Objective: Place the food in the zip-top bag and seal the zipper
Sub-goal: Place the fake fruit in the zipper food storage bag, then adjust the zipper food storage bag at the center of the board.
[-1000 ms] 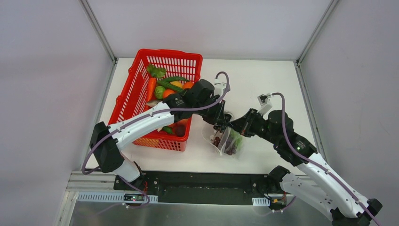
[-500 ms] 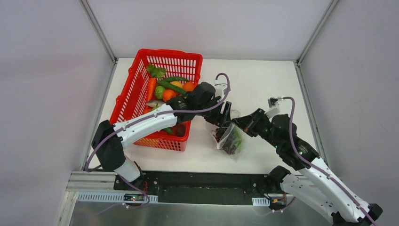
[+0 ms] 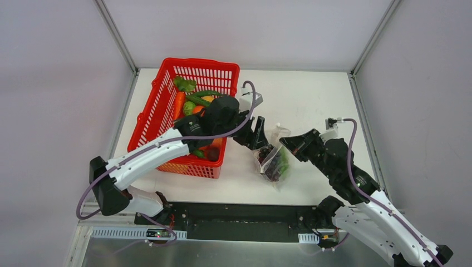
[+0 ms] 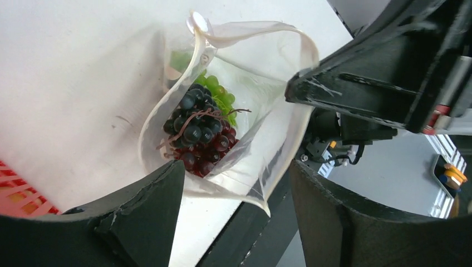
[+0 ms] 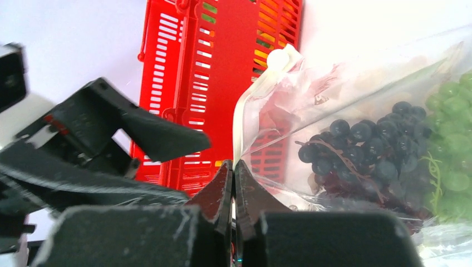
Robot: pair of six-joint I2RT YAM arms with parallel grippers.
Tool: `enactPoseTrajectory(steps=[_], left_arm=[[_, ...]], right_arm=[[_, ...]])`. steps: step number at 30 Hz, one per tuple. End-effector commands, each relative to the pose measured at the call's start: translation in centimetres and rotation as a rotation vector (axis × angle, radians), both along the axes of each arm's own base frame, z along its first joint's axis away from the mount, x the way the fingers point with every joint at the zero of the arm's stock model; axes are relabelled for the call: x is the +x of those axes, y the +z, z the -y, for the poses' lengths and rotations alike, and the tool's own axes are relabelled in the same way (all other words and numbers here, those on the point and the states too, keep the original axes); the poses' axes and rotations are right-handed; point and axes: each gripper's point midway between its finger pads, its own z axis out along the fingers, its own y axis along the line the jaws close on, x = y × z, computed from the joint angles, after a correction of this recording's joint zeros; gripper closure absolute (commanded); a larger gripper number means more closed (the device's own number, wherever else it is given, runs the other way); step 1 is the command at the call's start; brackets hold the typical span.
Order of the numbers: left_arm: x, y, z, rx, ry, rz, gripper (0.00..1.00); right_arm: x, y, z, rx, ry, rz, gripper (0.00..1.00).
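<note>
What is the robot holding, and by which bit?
The right fingers pinch the zip-top bag by the edge of its open mouth. The left fingers are open, holding nothing.

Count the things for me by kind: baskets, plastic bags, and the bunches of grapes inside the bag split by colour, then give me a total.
red basket: 1
zip-top bag: 1
dark purple grape bunch: 1
green grape bunch: 1
red grape bunch: 1
Total: 5
</note>
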Motion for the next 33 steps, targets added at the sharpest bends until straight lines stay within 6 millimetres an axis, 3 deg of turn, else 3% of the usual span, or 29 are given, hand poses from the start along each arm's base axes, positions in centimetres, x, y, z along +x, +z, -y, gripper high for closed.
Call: enactPoseTrajectory(steps=[1,8,14,18,23,24,31,33], left_arm=[[0.6,0.6,-2.4,0.054,0.087,0.073,0.30],[1.9,-3.9,-2.6,0.248,0.150,-0.028,0.31],[2.4,-6.3,-2.5,0.362,0.158,-0.070,0.32],[2.2,-7.1,-1.8,0.381,0.119,-0.093,0.52],[1.5,-4.6,0.5,0.245,0.043,-0.083,0.96],[1.4,-3.7,0.9,0.217,0.030,-0.072,1.00],[0.5,2.8,0.5,0.087,-0.001,0.012,1.00],[0.4,3.9,0.1,0.056,0.013,0.025,1.00]], right_arm=[[0.7,1.6,0.7,0.011,-0.047,0.038,1.00],[0.4,1.6,1.5,0.017,-0.071,0.045,1.00],[0.3,1.5,2.2,-0.007,-0.095,0.047,1.00],[0.4,1.3,2.2,-0.017,-0.094,0.043,1.00],[0.5,0.7,1.9,-0.060,-0.077,0.038,1.00],[0.6,0.5,1.9,-0.071,-0.076,0.037,1.00],[0.0,1.2,2.8,-0.134,-0.068,0.043,1.00],[0.0,1.2,3.5,-0.161,-0.088,0.049,1.00]])
